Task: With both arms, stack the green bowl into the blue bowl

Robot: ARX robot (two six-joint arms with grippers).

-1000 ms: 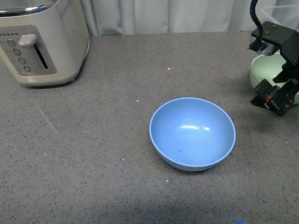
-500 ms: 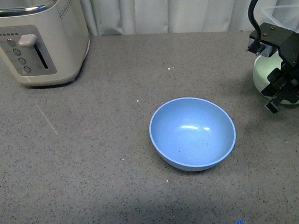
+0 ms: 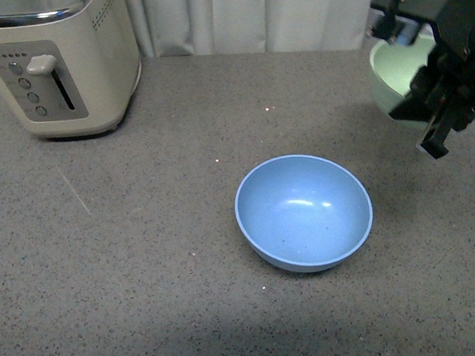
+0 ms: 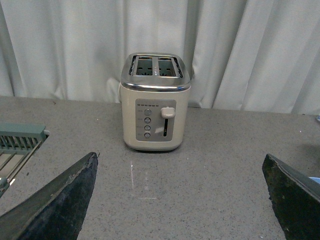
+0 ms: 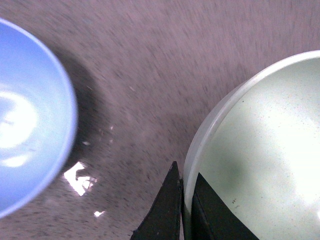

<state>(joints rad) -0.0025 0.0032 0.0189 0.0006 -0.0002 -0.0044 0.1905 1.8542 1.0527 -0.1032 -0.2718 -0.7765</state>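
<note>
The blue bowl point(image 3: 304, 211) sits upright on the grey counter, right of centre in the front view. The green bowl point(image 3: 397, 75) hangs above the counter at the far right, held by its rim. My right gripper point(image 3: 430, 119) is shut on that rim, one finger inside the wall and one outside, as the right wrist view shows point(image 5: 186, 200). There the green bowl point(image 5: 260, 150) fills one side and the blue bowl point(image 5: 30, 120) lies apart from it. My left gripper point(image 4: 182, 200) is open with only bare counter between its fingers; it does not show in the front view.
A cream toaster point(image 3: 52, 61) stands at the back left of the counter, also straight ahead of the left wrist camera as the toaster point(image 4: 156, 102). A green-edged rack point(image 4: 20, 140) sits beside it. White curtains point(image 3: 256, 10) close off the back.
My right gripper has closed on the green bowl's rim and lifted it up off the counter. The blue bowl has stayed in place.
</note>
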